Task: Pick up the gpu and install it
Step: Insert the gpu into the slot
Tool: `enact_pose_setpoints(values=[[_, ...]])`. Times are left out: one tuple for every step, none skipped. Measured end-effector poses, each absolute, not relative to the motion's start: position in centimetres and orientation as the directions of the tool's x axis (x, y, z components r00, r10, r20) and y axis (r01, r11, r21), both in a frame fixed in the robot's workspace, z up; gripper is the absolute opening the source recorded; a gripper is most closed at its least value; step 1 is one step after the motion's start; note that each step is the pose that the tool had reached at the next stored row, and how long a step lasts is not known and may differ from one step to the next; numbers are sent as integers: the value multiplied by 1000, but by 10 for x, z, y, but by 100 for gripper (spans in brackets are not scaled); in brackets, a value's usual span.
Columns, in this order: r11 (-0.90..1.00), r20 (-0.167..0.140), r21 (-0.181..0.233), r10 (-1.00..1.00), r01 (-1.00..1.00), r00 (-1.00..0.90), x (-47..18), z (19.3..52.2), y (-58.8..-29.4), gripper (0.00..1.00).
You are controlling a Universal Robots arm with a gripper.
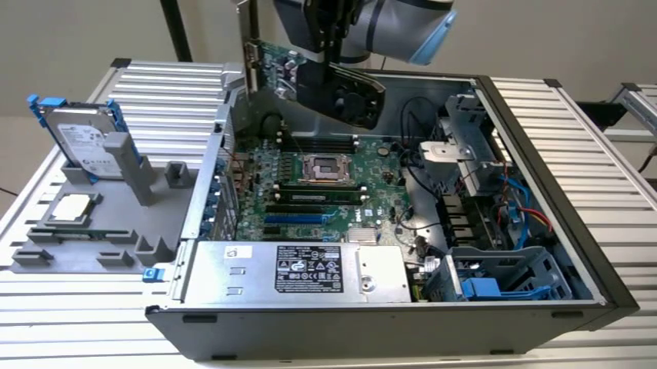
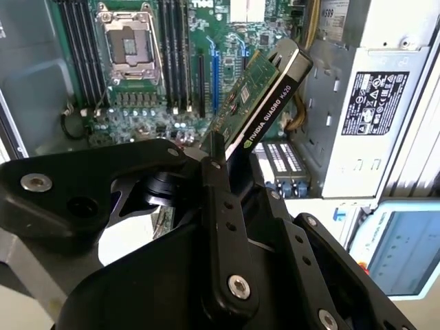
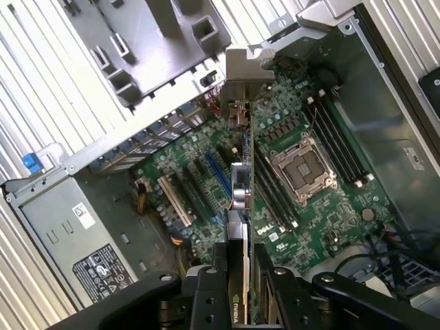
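Gripper clamped tight on gpu. Card tilted, hanging clear above motherboard, over far end of open case.

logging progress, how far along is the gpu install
Done: the green gpu card with black cooler is picked up. In hand: the end effector clamps it above the open grey computer case. Left: it is not yet seated in the green motherboard.

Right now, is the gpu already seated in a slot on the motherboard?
No, the gripper holds the gpu tilted in the air above the motherboard, clear of its slots.
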State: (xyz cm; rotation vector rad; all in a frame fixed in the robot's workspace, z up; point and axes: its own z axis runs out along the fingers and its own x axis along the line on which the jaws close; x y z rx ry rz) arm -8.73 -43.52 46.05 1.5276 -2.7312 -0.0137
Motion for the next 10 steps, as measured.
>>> enact_pose_setpoints(values=[[515, 6, 14, -857, -857, -515, -87, 461, -435, 0], [507, 6, 14, -862, -862, -507, -87, 461, -435, 0], [499, 6, 14, -867, -867, -499, -87, 461, -435, 0], [492, 6, 14, -871, -871, -492, -87, 461, -435, 0], [484, 6, 14, -875, -875, -483, -87, 461, -435, 0], [476, 6, 14, -880, -879, -476, -87, 461, -435, 0], [467, 6, 14, -884, -884, -467, -87, 461, -435, 0], [451, 6, 14, -892, -892, -451, -87, 461, -435, 0], [444, 6, 14, -896, -896, -443, -87, 461, -435, 0], [435, 6, 14, -900, -900, -435, -87, 461, -435, 0]])
